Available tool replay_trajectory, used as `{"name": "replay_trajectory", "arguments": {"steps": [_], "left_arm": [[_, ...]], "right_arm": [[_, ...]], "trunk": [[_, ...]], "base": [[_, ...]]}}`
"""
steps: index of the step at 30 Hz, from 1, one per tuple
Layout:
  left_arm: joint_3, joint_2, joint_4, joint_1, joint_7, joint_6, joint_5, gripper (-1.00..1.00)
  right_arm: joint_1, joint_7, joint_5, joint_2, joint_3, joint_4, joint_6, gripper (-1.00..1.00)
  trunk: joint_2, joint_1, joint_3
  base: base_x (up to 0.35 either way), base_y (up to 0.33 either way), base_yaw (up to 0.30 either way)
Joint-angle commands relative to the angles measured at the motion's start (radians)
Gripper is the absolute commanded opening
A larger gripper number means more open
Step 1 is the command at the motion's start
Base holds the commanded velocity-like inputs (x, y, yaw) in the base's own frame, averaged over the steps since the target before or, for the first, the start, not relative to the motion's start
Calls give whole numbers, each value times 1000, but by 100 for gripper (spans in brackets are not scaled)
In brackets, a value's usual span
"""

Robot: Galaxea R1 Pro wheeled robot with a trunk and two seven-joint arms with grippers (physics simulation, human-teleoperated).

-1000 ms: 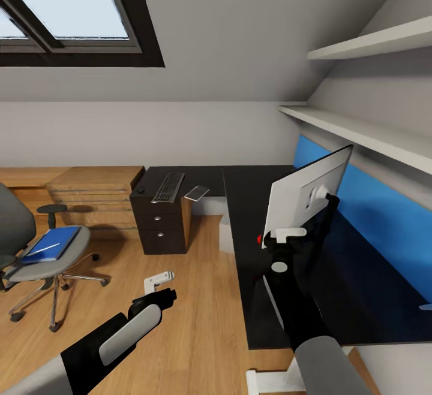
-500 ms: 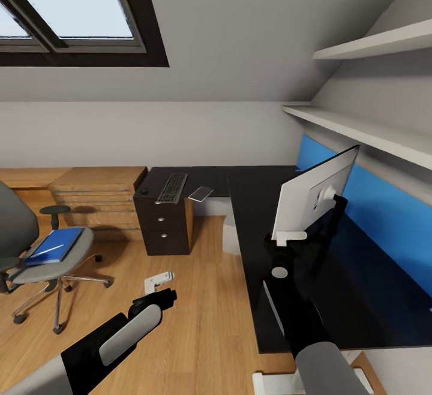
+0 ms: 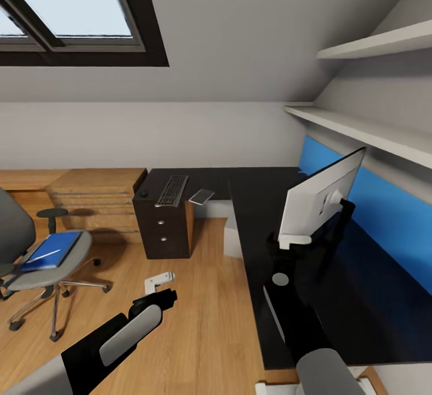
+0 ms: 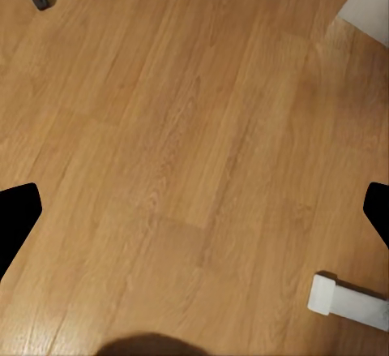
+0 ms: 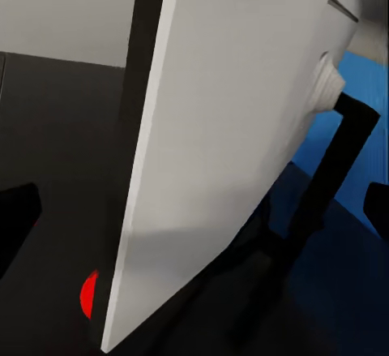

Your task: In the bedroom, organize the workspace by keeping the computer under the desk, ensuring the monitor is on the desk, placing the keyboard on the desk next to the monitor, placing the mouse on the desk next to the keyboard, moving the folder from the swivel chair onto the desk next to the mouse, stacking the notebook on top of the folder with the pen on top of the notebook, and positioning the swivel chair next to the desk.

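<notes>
The monitor (image 3: 321, 200) stands on the black desk (image 3: 264, 191) with its pale grey back toward me. My right gripper (image 3: 295, 240) straddles its lower corner, fingers spread wide, open; up close the monitor (image 5: 235, 129) sits between the fingertips. My left gripper (image 3: 159, 280) hangs open over bare floor. The keyboard (image 3: 172, 190), mouse (image 3: 143, 193) and grey notebook (image 3: 201, 195) lie on the desk's far wing. The blue folder (image 3: 51, 249), with the pen (image 3: 47, 255) on it, rests on the swivel chair (image 3: 36, 272) at left. The computer (image 3: 233, 239) sits under the desk.
A black drawer unit (image 3: 163, 230) holds up the far wing, with light wood cabinets (image 3: 96, 197) beside it. Wall shelves (image 3: 360, 131) hang above the blue back panel (image 3: 384, 209). A white desk foot (image 4: 348, 303) lies on the wood floor under the desk's near end.
The monitor has shifted right in view, along with the desk and shelves. The head view has drifted slightly. The left arm stays put.
</notes>
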Motion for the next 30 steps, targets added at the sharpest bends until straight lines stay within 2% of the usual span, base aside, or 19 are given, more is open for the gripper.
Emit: {"name": "replay_trajectory", "arguments": {"steps": [1,6,11,24,30], "left_arm": [[-2,1,-1,-2,5,6,2,100],[-2,1,0,-2,5,6,2,100],[-3,-2,0,-2,7,6,2,100],[-2,-13,0,-2,9,6,0,100],[-2,-13,0,-2,7,6,0,100]], "right_arm": [[1,-9,8,0,1,0,3,100],[5,-23,8,0,1,0,-16,100],[6,-27,8,0,1,0,-26,100],[7,-28,9,0,-2,0,-28,100],[7,-35,9,0,-10,11,-25,100]], "trunk": [[-2,1,-2],[-2,1,-2],[-2,1,-2],[-2,1,-2],[-2,1,-2]], "base": [[61,12,0],[51,5,0],[219,1,0],[148,0,0],[38,0,0]]}}
